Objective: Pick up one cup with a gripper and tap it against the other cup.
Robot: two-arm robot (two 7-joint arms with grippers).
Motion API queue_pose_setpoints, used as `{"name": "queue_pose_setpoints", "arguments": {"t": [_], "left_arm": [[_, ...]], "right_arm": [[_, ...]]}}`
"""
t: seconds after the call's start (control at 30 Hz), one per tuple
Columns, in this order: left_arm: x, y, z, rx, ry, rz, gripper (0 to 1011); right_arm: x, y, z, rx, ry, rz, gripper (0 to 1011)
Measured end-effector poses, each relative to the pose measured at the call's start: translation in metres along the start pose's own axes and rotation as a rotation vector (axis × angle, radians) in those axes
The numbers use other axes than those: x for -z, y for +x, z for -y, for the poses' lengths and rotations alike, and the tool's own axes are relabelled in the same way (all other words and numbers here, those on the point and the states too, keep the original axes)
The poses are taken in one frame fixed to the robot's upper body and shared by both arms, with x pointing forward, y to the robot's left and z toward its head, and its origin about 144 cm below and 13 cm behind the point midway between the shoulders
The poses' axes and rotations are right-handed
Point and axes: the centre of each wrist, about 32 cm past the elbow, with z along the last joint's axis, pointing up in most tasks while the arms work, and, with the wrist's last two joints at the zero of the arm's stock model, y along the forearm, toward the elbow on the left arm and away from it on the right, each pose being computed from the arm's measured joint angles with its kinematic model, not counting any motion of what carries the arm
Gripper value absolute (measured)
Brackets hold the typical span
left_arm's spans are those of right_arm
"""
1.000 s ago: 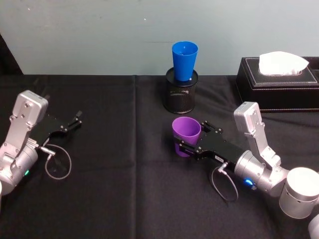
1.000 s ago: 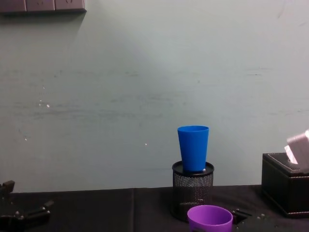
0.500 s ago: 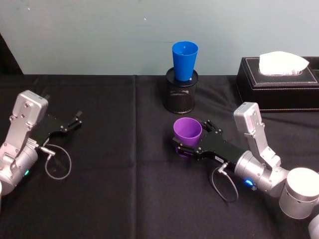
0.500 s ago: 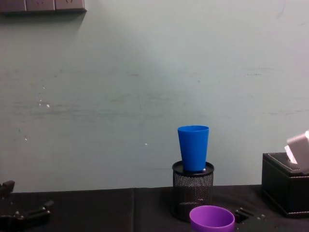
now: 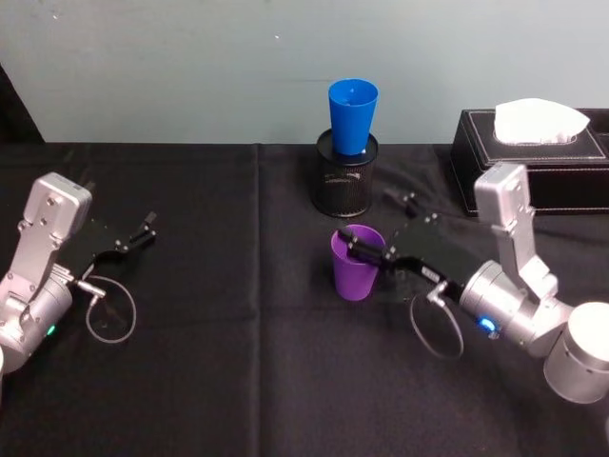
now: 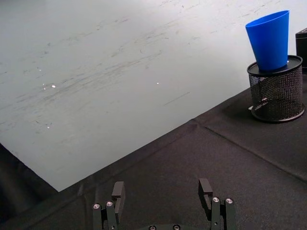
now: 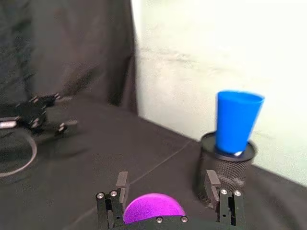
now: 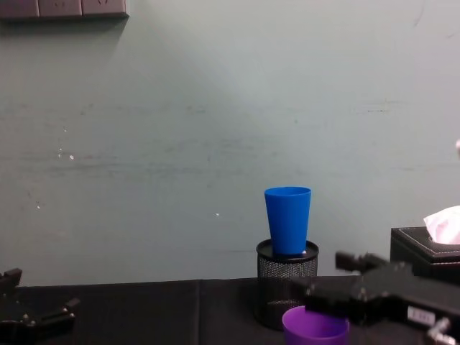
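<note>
Cups: two, one purple cup and one blue cup.
Purple cup: upright on the tablecloth, just at 6 o'clock of the mesh pen holder, apart from it.
Blue cup: upright, its base resting on top of the single mesh pen holder, at 12 o'clock of the purple cup, not touching it.
Grippers: two.
Right gripper: at 3 o'clock of the purple cup; fingers spread apart, one black finger lies across the cup's rim, the other stands nearer the pen holder; nothing is clamped.
Left gripper: idle at 9 o'clock, well apart from both cups, fingers apart.
Tissue box: one, black, white tissue on top, at 2 o'clock.
Surface: black cloth with a crease line.
Room: pale scuffed green wall behind the table.
</note>
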Motion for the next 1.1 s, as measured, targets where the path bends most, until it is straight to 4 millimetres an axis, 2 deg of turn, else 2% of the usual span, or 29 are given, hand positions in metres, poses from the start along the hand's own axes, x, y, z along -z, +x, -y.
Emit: {"name": "queue_pose_setpoints", "arguments": {"t": [0.3, 0.43, 0.77, 1.1], "left_arm": [[0.0, 0.0, 0.0, 0.0, 0.0, 0.0, 1005], [0.0, 0.0, 0.0, 0.0, 0.0, 0.0, 1005], [0.0, 0.0, 0.0, 0.0, 0.0, 0.0, 1005], [0.0, 0.0, 0.0, 0.0, 0.0, 0.0, 1005]], "right_arm": [[-0.017, 0.004, -0.005, 0.189, 0.011, 0.002, 1004], [-0.017, 0.003, -0.008, 0.264, -0.007, -0.009, 1004], [0.001, -0.006, -0.016, 0.456, -0.062, -0.023, 1004], [0.01, -0.007, -0.02, 0.488, -0.096, -0.031, 1004]]}}
